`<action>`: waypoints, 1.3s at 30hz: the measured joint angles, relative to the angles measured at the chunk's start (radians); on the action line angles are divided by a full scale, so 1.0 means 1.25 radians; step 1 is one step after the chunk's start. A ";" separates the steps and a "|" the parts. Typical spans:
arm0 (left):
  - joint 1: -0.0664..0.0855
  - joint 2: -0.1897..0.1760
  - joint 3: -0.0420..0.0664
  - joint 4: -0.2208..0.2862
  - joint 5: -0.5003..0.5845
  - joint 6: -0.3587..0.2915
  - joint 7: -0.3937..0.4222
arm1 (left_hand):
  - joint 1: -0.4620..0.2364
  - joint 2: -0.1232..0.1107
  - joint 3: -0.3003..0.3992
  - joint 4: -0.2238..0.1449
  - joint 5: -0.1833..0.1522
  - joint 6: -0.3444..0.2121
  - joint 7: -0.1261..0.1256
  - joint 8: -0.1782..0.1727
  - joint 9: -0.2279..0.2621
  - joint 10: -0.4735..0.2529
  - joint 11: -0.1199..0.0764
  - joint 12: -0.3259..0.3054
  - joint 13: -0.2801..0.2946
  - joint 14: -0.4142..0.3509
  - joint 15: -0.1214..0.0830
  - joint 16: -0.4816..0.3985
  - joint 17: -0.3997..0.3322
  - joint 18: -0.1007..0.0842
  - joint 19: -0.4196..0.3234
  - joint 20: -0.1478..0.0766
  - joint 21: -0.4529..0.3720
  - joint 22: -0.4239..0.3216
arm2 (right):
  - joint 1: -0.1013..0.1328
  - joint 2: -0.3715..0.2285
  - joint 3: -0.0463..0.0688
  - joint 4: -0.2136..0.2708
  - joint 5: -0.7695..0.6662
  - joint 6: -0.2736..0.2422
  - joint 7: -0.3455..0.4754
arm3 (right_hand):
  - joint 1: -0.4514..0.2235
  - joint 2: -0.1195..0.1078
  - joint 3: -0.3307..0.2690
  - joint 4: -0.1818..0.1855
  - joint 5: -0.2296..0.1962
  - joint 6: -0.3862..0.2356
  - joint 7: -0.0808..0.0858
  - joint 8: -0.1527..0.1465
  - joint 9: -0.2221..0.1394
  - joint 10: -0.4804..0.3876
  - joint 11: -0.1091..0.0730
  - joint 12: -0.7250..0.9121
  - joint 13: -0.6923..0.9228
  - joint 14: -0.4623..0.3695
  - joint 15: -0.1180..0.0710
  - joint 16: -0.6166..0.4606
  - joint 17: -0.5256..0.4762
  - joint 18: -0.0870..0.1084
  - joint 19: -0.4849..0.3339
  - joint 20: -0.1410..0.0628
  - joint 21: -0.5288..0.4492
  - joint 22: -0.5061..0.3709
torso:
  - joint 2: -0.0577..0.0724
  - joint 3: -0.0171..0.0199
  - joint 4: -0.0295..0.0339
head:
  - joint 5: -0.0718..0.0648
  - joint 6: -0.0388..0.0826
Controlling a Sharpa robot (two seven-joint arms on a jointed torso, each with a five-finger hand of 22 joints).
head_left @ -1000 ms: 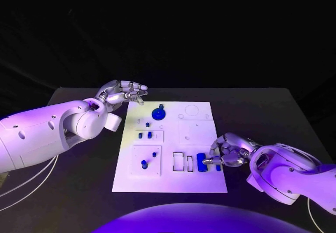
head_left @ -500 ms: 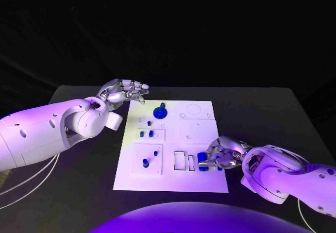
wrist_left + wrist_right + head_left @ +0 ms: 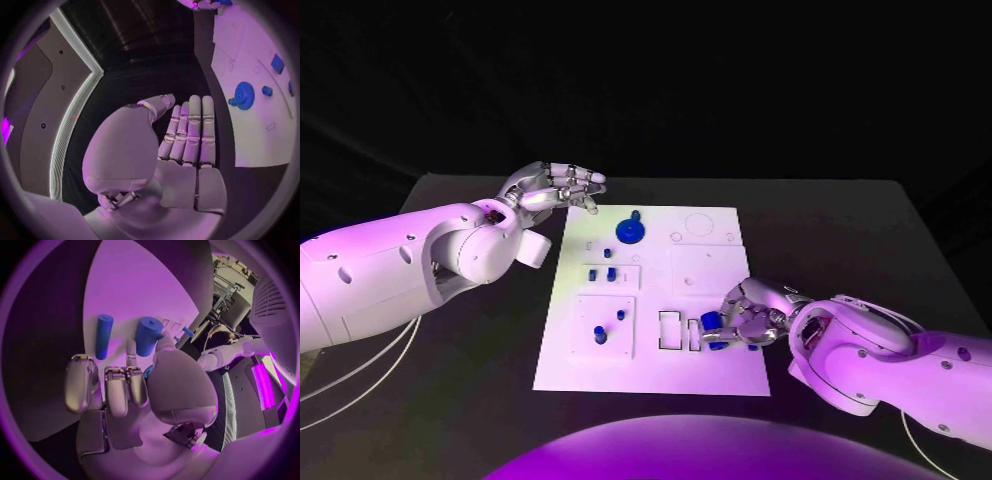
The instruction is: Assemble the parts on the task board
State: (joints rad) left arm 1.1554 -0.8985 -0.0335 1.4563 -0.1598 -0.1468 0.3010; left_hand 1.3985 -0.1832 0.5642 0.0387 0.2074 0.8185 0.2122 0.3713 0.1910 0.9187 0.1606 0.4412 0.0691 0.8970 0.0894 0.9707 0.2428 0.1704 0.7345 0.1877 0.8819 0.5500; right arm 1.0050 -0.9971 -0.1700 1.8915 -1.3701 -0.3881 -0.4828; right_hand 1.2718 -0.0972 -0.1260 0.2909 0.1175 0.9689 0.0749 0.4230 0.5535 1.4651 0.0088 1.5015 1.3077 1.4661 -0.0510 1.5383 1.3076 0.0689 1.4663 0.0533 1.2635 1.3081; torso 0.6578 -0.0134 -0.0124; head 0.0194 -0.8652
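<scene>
The fingers point(image 3: 128, 382) of the right hand point(image 3: 750, 315) are curled at the near right part of the task board point(image 3: 651, 372), and in the right wrist view the thumb and one fingertip close on a short blue cylinder point(image 3: 149, 335) standing on the board, so the hand pinches that piece; in the head view the same cylinder point(image 3: 713, 321) shows at the fingertips just right of two narrow rectangular slots point(image 3: 679, 332). A slimmer blue peg point(image 3: 103, 336) lies on the board just beside the pinched cylinder, apart from the fingers. The fingers point(image 3: 189, 131) of the left hand point(image 3: 557, 187) lie straight and side by side in the left wrist view, with the thumb apart from them and nothing in the hand; in the head view the hand hovers at the far left corner of the task board, over the dark desk point(image 3: 848, 230). On the board, a blue gear point(image 3: 629, 233) sits near the far edge, right of the left hand; toward the robot from the gear stand two small blue blocks point(image 3: 600, 274), and nearer still two small blue pegs point(image 3: 606, 329) stand on a square plate on the board's left side. The white board lies in the middle of the desk, its long sides running away from the robot.
</scene>
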 measured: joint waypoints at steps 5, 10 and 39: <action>0.000 -0.001 0.000 0.000 0.000 0.000 0.000 | 0.000 0.000 0.000 0.000 0.000 0.000 0.000 0.000 0.000 0.000 0.000 0.000 0.000 0.000 0.000 0.000 0.000 0.000 0.000 0.000 0.000 0.000 | -0.001 0.002 0.000 0.002 -0.020 -0.006 0.000 | 0.048 -0.010 0.015 0.010 -0.002 0.006 0.000 -0.008 -0.022 0.000 0.000 0.000 0.000 0.000 -0.005 0.000 0.000 0.000 0.000 0.000 0.000 0.000 | 0.000 -0.0005 0.0009 | 0.000 0.001; 0.000 -0.001 0.000 0.000 0.000 0.001 -0.001 | 0.000 0.000 0.000 0.000 0.000 0.000 0.000 0.000 0.000 0.000 0.000 0.000 0.000 0.000 0.000 0.000 0.000 0.000 0.000 0.000 0.000 0.000 | -0.001 -0.003 0.002 0.002 -0.031 -0.017 -0.002 | 0.095 -0.026 0.037 0.032 -0.002 0.017 -0.003 -0.017 -0.034 0.001 -0.004 0.000 0.000 0.000 -0.005 0.000 0.000 0.000 0.000 0.000 0.000 0.000 | 0.001 -0.0005 0.0018 | -0.002 0.002; 0.000 0.000 0.000 -0.001 -0.001 0.004 -0.002 | 0.000 0.000 0.000 0.000 0.000 0.000 0.000 0.000 0.000 -0.003 -0.003 0.000 0.000 0.000 0.000 0.000 -0.001 0.000 0.000 0.000 -0.004 -0.001 | 0.038 -0.034 -0.002 0.063 0.144 -0.104 -0.016 | 0.107 0.013 0.117 0.000 0.000 0.024 0.002 -0.027 -0.084 0.000 -0.011 0.000 0.000 0.000 -0.011 0.008 0.000 0.000 0.000 -0.006 0.034 0.000 | 0.002 -0.0025 0.0063 | -0.007 0.009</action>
State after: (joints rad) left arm 1.1554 -0.8985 -0.0335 1.4554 -0.1606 -0.1414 0.2985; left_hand 1.3985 -0.1832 0.5642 0.0387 0.2074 0.8185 0.2121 0.3713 0.1909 0.9151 0.1571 0.4412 0.0689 0.8970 0.0894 0.9707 0.2418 0.1704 0.7344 0.1877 0.8771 0.5489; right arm 1.0523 -1.0400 -0.1725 1.9700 -1.1899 -0.5186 -0.5025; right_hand 1.4055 -0.0809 0.0203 0.2909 0.1175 0.9988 0.0771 0.3898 0.4490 1.4650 -0.0053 1.5015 1.3073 1.4667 -0.0647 1.5480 1.3081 0.0689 1.4662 0.0462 1.3065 1.3076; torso 0.6599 -0.0166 -0.0045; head 0.0105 -0.8538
